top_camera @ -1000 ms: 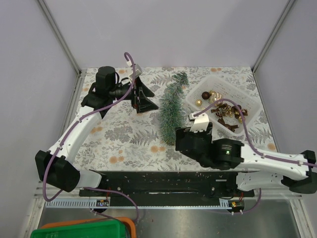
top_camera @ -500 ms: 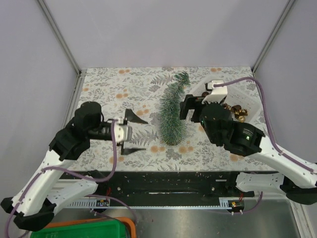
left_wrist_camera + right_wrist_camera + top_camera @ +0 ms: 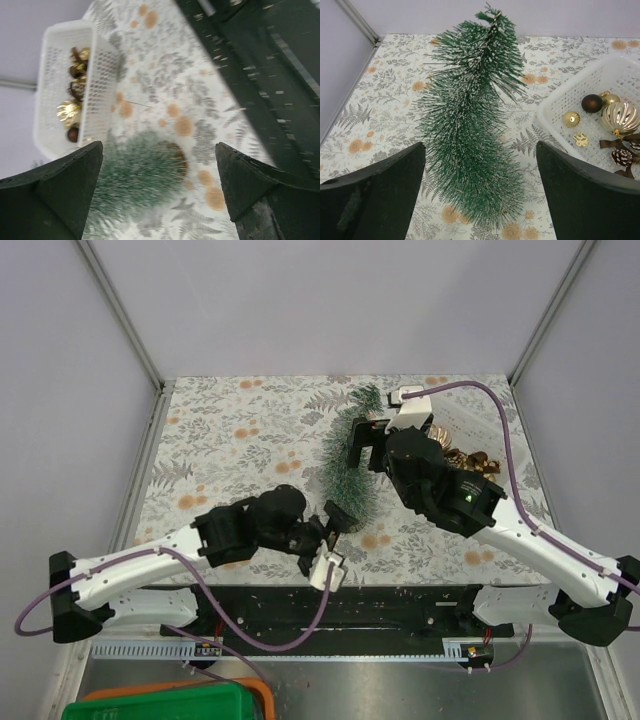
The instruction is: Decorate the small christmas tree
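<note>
The small christmas tree [image 3: 347, 465] lies on its side mid-table, tip toward the far edge and base toward the near edge. It is frosted dark green. My left gripper [image 3: 333, 542] is open and empty at the near side of the tree's base. In the left wrist view the tree [image 3: 134, 176] is blurred between the open fingers [image 3: 60, 195], and part of its tan base shows. My right gripper [image 3: 366, 446] is open and empty above the tree's upper part. In the right wrist view the tree [image 3: 470, 135] lies between the wide-open fingers [image 3: 375, 195].
A white basket [image 3: 555, 107] of gold and brown baubles and pinecones [image 3: 618, 117] stands right of the tree. It also shows in the left wrist view [image 3: 47, 85]. In the top view my right arm covers most of it, though some baubles [image 3: 472, 459] show. The black base rail [image 3: 400, 600] runs along the near edge.
My left arm has swung from beside the tree's upper part down to the near centre, beside the tree's base. My right arm has moved from the near side up over the tree. The tree stays put.
</note>
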Robot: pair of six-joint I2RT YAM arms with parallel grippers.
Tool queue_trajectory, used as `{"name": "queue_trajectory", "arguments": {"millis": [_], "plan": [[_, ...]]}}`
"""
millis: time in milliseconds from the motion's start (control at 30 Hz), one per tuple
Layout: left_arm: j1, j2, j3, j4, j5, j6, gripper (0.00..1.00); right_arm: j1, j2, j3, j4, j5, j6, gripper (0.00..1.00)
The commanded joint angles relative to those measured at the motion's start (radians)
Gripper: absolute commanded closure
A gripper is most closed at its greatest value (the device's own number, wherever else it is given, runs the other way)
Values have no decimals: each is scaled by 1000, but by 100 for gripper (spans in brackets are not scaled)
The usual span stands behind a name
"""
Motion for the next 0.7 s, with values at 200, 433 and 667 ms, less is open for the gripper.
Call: {"name": "queue_trajectory", "arguments": {"millis": [200,433,667], "plan": [[-33,129,-29,413,-188,201,1,-37,-34,-26,92,-51,-10,1],[-47,212,33,296,-124,265,12,-78,15,-26,78,-117,36,1],[-47,277,100,224,-191,257,37,-80,43,-66,150,-154,57,1]]}}
